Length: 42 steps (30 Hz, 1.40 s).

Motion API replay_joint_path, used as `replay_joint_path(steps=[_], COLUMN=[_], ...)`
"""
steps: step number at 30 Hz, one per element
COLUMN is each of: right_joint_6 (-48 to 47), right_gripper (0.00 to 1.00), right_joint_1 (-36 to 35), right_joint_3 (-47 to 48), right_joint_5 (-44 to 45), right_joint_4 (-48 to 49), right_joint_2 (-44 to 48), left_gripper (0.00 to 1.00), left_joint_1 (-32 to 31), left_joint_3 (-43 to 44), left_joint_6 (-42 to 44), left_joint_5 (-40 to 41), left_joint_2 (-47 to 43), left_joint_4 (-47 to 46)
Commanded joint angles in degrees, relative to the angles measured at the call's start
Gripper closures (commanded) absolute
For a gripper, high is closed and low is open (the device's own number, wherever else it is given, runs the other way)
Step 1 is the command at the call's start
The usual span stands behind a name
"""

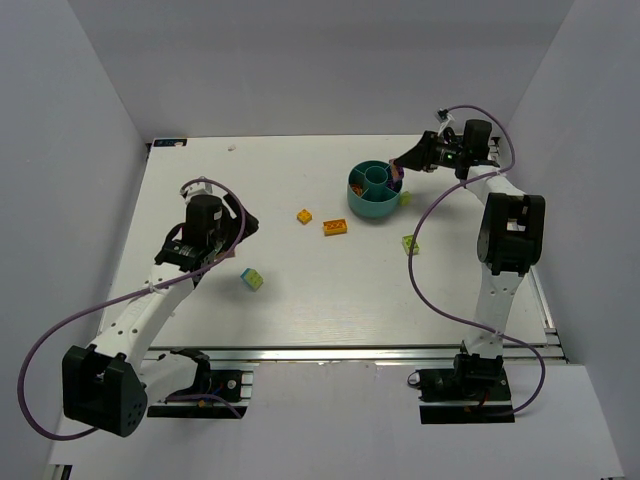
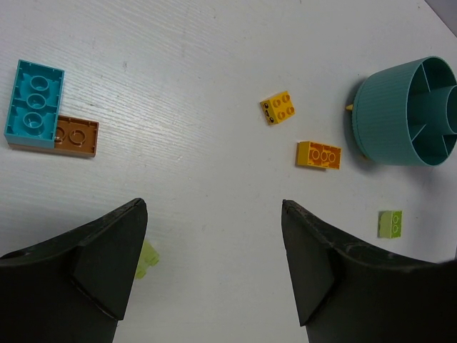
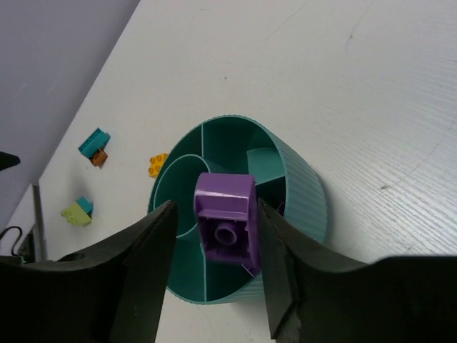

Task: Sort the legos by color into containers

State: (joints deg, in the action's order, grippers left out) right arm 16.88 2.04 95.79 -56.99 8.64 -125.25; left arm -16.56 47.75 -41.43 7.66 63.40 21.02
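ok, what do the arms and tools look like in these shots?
Both arms match: the left arm and right arm have white links, black boxy joint housings and black bases. A purple cable loops loosely outside each. The left tool and right tool each have two broad, matte black wedge fingers.

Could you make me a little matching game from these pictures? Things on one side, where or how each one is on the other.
Things:
1. purple brick
2. orange brick
3. cyan-lime brick
4. left claw

Places or states:
A. open, empty
B. on the table near the left arm
C. between the fingers of the right claw, over the bowl
D. on the table beside the yellow brick

Pairs: 1-C, 2-D, 3-B, 4-A
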Motion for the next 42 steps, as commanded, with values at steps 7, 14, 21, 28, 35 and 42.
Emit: replay_joint_path(steps=[7,14,21,28,35,42], right_joint_6=[-3.88,-7.21,-31.79,-43.68,-43.26,-40.53], right_gripper=[0.36,0.37,0.11,0.21,0.46,0.44], right_joint_1=[-0.73,-0.11,0.33,-0.37,-1.95,-1.96], right_joint_3=[0.01,0.54,2.48,-1.04,-8.86,-10.8], right_joint_5=[-0.05,0.65,3.98,3.04,1.45,1.62], right_joint_4=[-1.08,-1.52,-12.95,-21.9,-22.62,-20.25], right_joint_2=[-0.43,3.16,12.2,18.28,24.0,25.41], left_gripper=[0.15,0.18,0.53,0.18,0.2,0.26], left_joint_1=[0.47,0.82,4.95,10.66,11.28,11.28], left_joint_3=[1.65,3.31,12.0,21.41,31.09,32.67], left_joint_6=[0.03,1.52,8.63,14.53,21.82,24.29], left_joint_5=[-0.28,2.87,10.95,12.12,10.54,7.63], left_joint_2=[-0.73,-0.03,11.73,25.0,38.02,43.74], left_joint_4=[0.34,3.49,17.47,22.39,25.39,25.92])
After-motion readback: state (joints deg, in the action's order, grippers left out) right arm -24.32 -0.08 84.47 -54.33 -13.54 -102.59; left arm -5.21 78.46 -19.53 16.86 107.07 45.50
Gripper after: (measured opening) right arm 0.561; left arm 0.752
